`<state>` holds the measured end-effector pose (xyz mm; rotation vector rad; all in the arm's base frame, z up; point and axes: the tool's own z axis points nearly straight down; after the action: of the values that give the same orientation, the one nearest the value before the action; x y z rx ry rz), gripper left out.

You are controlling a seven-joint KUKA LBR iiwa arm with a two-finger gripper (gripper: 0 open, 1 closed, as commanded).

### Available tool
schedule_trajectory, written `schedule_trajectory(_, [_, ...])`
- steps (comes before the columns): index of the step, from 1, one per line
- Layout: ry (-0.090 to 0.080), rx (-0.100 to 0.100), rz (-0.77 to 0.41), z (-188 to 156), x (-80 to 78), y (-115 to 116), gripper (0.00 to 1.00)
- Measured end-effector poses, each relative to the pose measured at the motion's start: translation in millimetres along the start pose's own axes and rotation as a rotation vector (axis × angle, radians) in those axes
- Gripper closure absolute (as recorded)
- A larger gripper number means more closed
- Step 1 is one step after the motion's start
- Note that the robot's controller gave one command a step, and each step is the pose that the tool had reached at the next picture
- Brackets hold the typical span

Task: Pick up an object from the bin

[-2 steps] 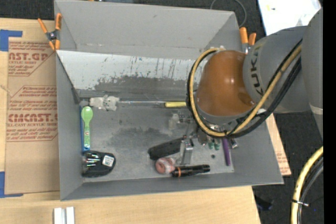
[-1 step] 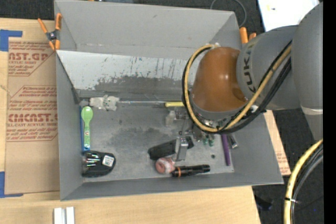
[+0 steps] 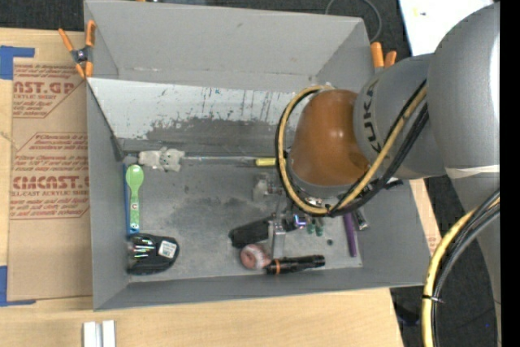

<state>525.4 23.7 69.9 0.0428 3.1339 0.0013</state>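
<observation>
Gripper low inside the grey bin, near its front edge, just beside a black object, pink ball and black marker; whether it is open or closed cannot be told

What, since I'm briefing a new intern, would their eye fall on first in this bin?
The arm's orange wrist cover dominates the right of the bin, with the claw by a pinkish ball and a black marker near the front wall. At the left lies a green-headed utensil.
</observation>
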Motion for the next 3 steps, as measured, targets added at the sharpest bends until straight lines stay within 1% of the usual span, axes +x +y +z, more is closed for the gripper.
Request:
schedule_trajectory(1, [-0.002, -0.002, 0.124, -0.5, -7.3, 6.6, 1.0])
schedule_trajectory(3, [-0.002, -0.003, 0.123, -4.1, -7.2, 6.7, 1.0])
